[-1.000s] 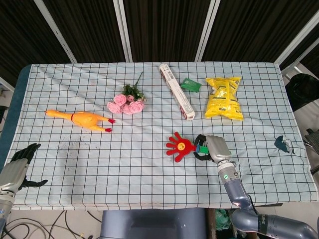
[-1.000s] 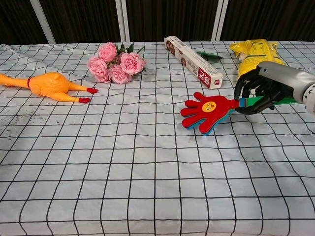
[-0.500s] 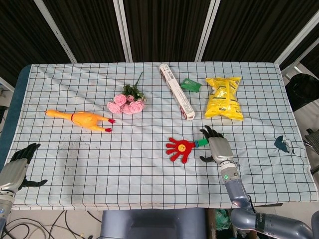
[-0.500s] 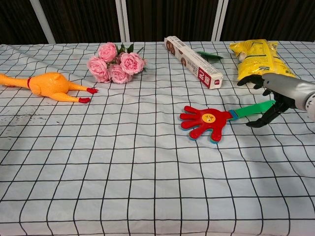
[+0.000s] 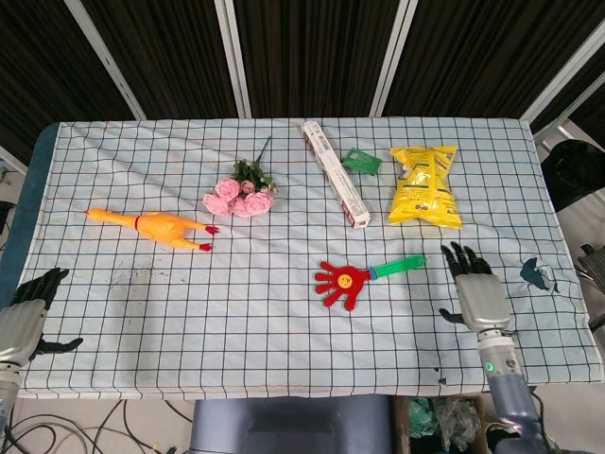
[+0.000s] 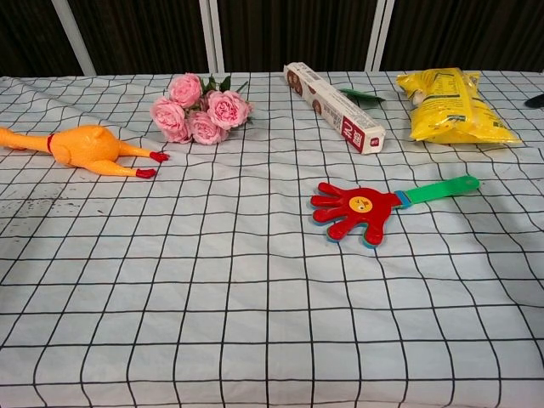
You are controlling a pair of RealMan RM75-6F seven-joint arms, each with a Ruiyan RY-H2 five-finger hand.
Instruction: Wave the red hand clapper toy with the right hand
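The red hand clapper toy (image 5: pixel 344 282) (image 6: pixel 357 210) lies flat on the checked tablecloth, its green handle (image 5: pixel 399 267) (image 6: pixel 440 190) pointing to the right. My right hand (image 5: pixel 475 291) hovers open to the right of the handle, fingers spread, touching nothing; only a dark fingertip shows in the chest view. My left hand (image 5: pixel 26 317) stays open at the table's near left corner, far from the toy.
A yellow rubber chicken (image 5: pixel 156 227) lies at the left, pink roses (image 5: pixel 238 196) in the middle. A long box (image 5: pixel 335 185), a small green packet (image 5: pixel 361 161) and a yellow snack bag (image 5: pixel 424 184) sit at the back right. A dark patch (image 5: pixel 538 274) marks the cloth's right edge.
My right hand let go of the clapper's handle and drew back to the right, almost out of the chest view. The toy settled flat on the cloth.
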